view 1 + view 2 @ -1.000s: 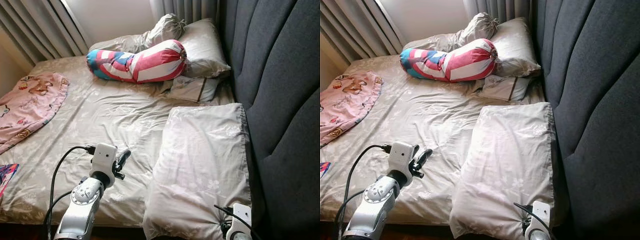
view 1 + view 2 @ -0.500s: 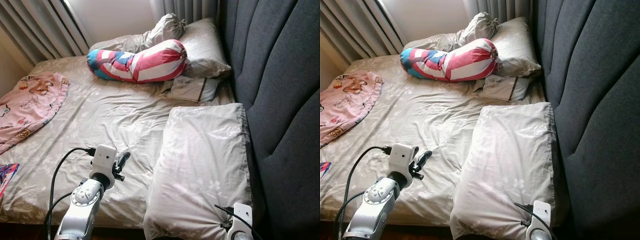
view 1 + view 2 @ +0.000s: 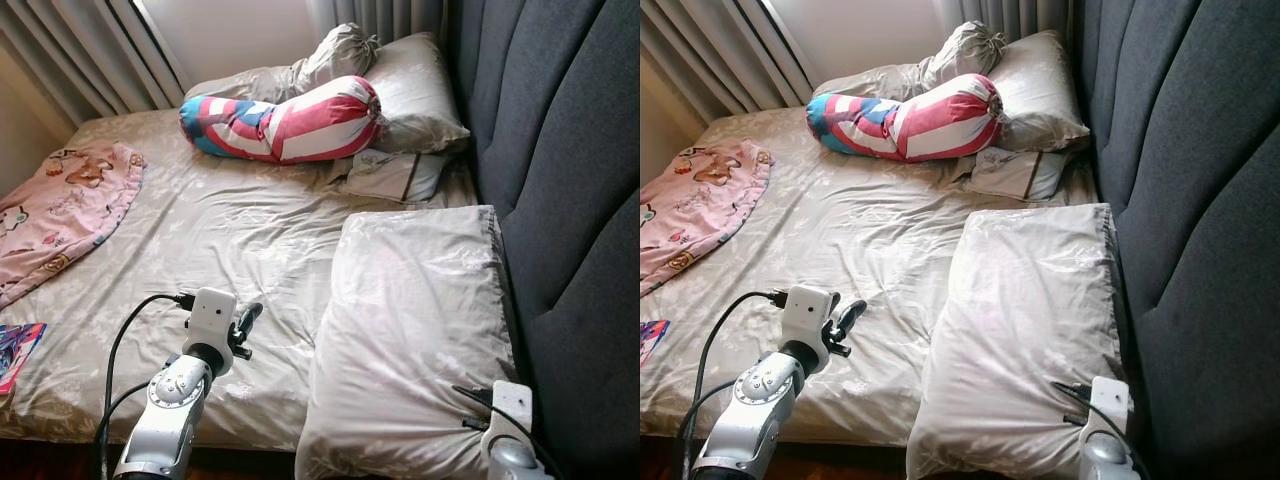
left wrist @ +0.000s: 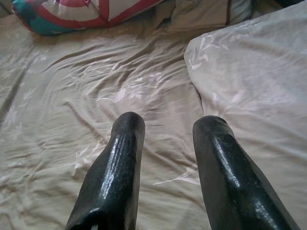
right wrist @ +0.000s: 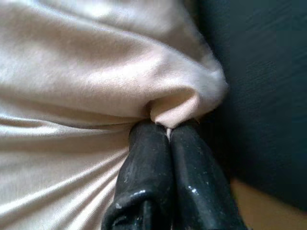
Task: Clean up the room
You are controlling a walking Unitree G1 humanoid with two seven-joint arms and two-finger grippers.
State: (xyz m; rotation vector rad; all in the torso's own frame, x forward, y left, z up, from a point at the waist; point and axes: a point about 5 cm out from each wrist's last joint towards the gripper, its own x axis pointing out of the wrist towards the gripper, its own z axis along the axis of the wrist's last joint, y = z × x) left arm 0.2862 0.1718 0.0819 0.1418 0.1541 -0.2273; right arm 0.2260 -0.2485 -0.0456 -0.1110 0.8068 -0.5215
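Compared with a second ago, near corner of the large pillow more bunched and creased, pulled toward the right gripper; whole scene shifted slightly, so the camera moved too. Left gripper in much the same spot above the rumpled bed sheet, fingers apart and grasping nothing. Right gripper clenched on a pinch of pillowcase fabric at the pillow's corner, close beside the dark grey headboard.

Counted: one large pillow lying flat along the headboard side of the bed; one striped bolster in red, white and blue at the far end; two more beige pillows behind it; one small flat cushion tucked below them; one pink blanket on the left side.

Colourful item at the left border cut off, hard to identify; right arm mostly out of frame
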